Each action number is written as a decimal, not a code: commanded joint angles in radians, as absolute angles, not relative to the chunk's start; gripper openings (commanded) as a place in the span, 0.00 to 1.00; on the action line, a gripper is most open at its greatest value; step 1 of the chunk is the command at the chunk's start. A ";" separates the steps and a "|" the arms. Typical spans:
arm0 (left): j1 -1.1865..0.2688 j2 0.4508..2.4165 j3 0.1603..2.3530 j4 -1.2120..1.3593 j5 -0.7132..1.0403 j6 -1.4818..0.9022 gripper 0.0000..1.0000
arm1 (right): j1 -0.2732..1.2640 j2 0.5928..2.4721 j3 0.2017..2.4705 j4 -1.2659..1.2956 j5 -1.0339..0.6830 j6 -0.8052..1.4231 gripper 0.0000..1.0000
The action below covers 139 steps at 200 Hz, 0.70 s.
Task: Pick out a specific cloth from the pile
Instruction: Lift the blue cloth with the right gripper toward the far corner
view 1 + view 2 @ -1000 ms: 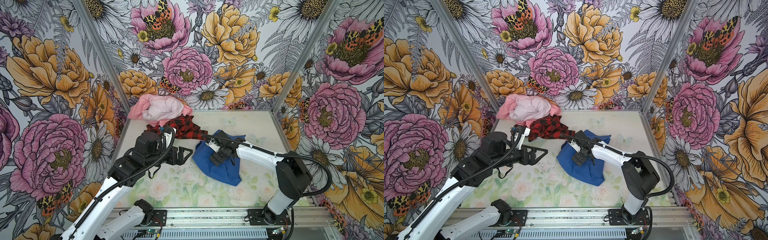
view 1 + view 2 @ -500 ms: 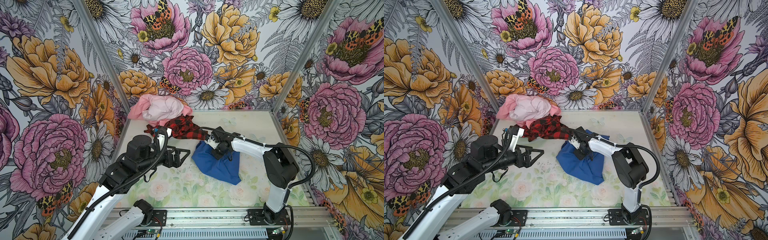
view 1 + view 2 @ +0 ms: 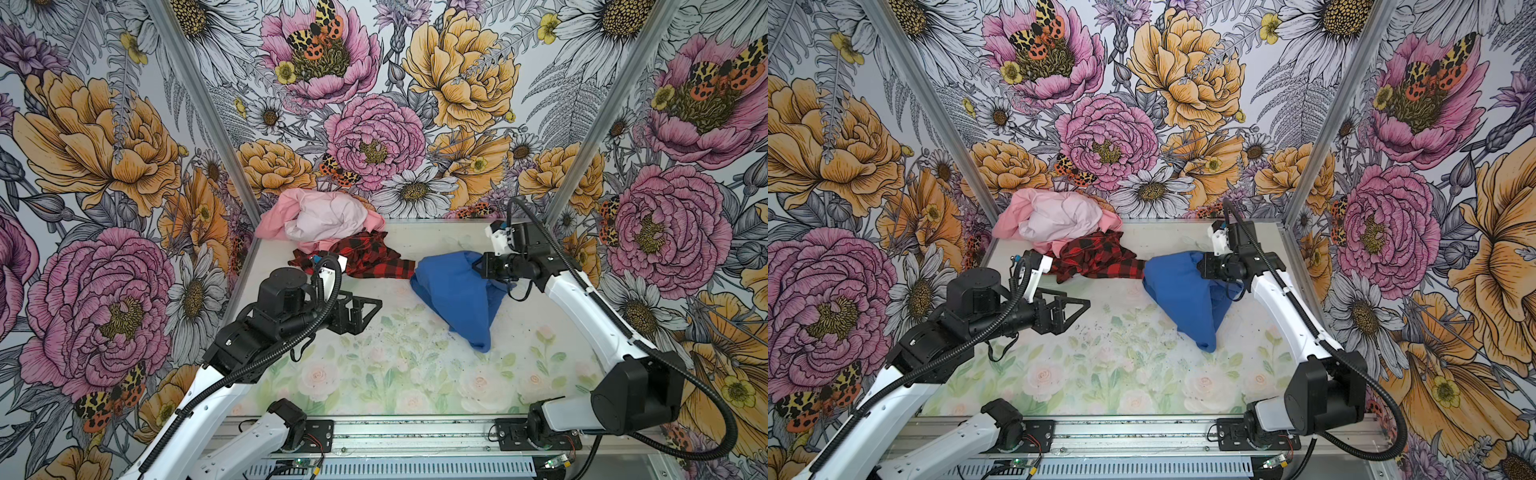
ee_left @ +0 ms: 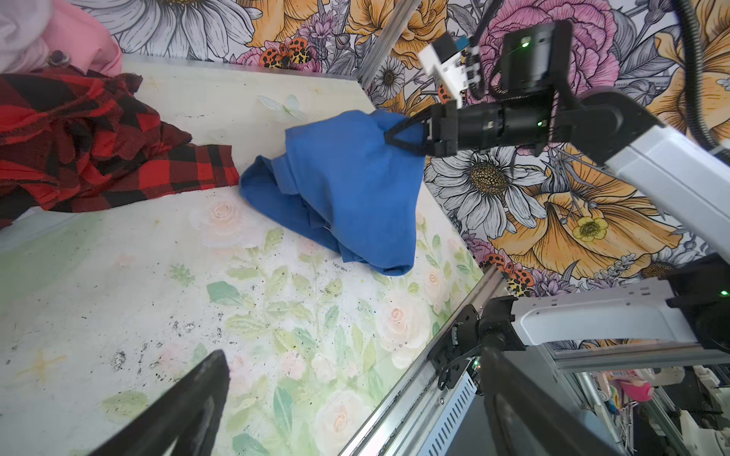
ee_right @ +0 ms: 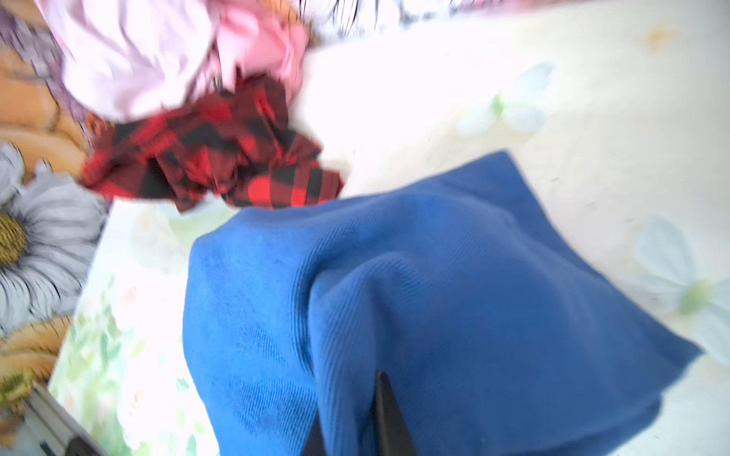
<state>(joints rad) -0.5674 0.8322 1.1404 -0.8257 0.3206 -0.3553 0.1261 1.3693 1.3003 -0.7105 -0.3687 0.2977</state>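
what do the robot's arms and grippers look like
The left arm and right arm have white shell links with black joints and motor housings. A black ribbed cable loops along each arm. The left gripper and right gripper are black, with open triangular frame fingers. A small white bracket sits at each wrist.

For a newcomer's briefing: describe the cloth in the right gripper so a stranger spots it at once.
On the flower-printed table, look right of the pile in the far left corner. There a cloth hangs from the shut right gripper, its lower end on the table. It is plain royal blue, unlike the red-and-black plaid cloth beside it and the pink cloths.
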 commanded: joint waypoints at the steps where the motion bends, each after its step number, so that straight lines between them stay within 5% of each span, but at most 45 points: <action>1: -0.567 0.860 1.176 -0.774 0.313 -0.306 0.99 | 0.048 1.294 1.421 -0.699 -0.411 0.398 0.00; 62: -0.562 0.944 1.199 -0.691 0.343 -0.273 0.99 | -0.128 1.368 1.756 -0.724 -0.466 0.420 0.00; 139: -0.560 0.956 1.162 -0.652 0.339 -0.288 0.99 | 0.023 1.537 1.783 -0.710 -0.337 0.342 0.00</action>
<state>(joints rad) -0.5663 0.9623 1.1790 -0.6933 0.3256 -0.2955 -0.0578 1.5188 1.7943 -0.7845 -0.3851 0.3840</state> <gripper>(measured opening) 0.990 0.105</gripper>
